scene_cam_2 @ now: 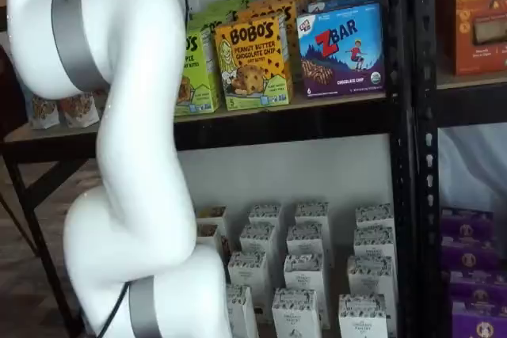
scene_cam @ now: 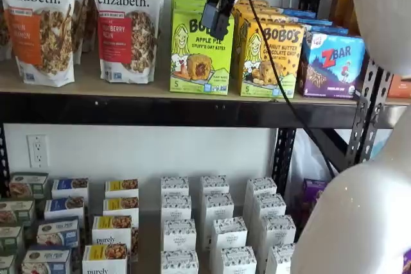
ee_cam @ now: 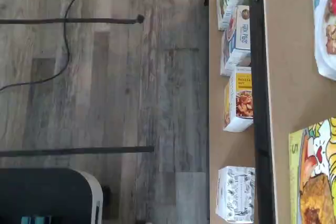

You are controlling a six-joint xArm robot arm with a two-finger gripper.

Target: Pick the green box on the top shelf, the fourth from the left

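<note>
Shelf view: jaws (scene_cam: 219,6) side-on before the green box (scene_cam: 200,52), upper edge; spread wide, empty.

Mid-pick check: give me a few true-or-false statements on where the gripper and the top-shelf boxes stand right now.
1. The gripper hangs in front of the green box in a shelf view. True.
2. The green box is lifted clear of the top shelf. False: it stands on the board.
3. The yellow-orange Bobo's peanut butter box stands right beside the green box. True.
4. The blue ZBar box lies tipped on its face. False: it stands upright.
5. The fingers are closed on the green box. False: nothing is held yet.
</note>
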